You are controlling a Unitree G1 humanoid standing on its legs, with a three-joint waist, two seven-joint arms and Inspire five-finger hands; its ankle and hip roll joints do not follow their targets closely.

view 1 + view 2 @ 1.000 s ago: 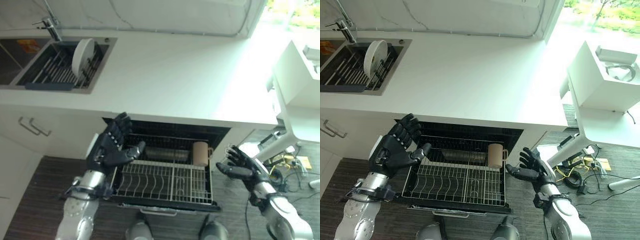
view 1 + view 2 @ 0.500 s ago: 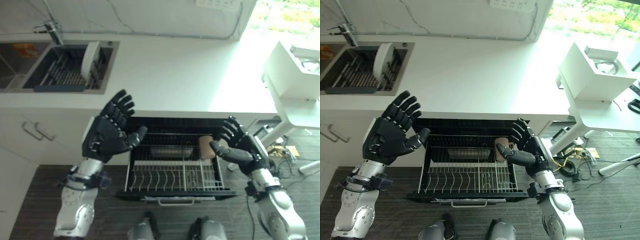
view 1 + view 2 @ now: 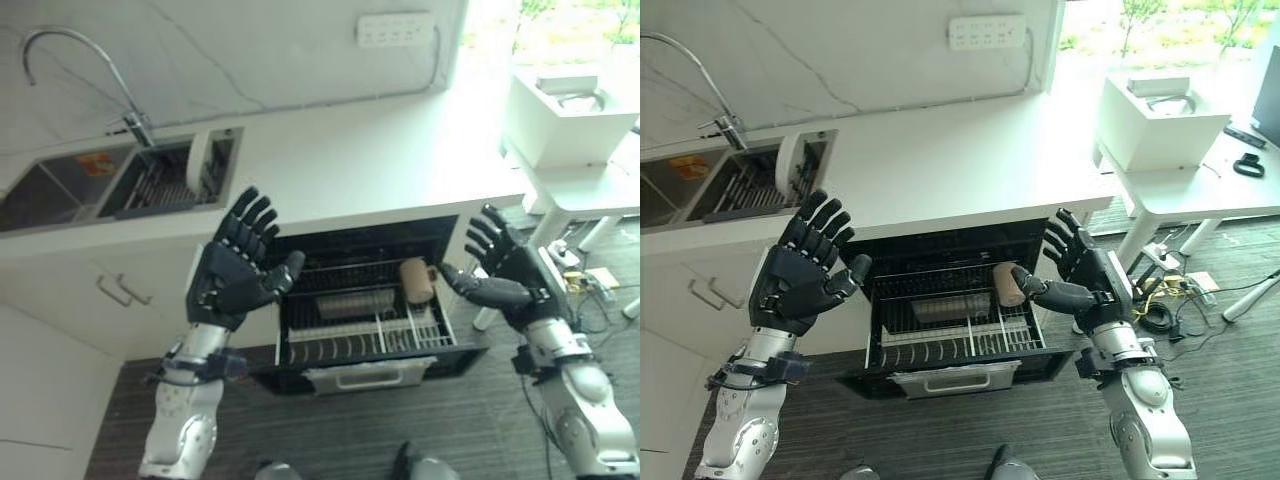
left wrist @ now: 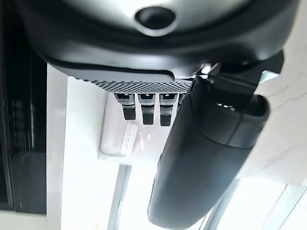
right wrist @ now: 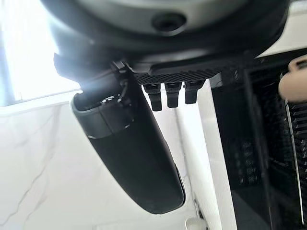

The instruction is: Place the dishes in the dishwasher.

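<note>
White plate (image 3: pixel 197 160) stood in the sink rack (image 3: pixel 160 180); both the left hand (image 3: pixel 232 275) and right hand (image 3: pixel 507 274) hovered splayed, empty, beside the dishwasher rack (image 3: pixel 375 320); fetching it seemed next

Curved faucet (image 3: pixel 70 60), wall socket strip (image 3: pixel 986 31), white side table (image 3: pixel 1200 185)

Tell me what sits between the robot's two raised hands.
Between the left hand and the right hand, both eye views show the pulled-out dishwasher rack, with a beige mug at its right end, next to the right hand.
</note>
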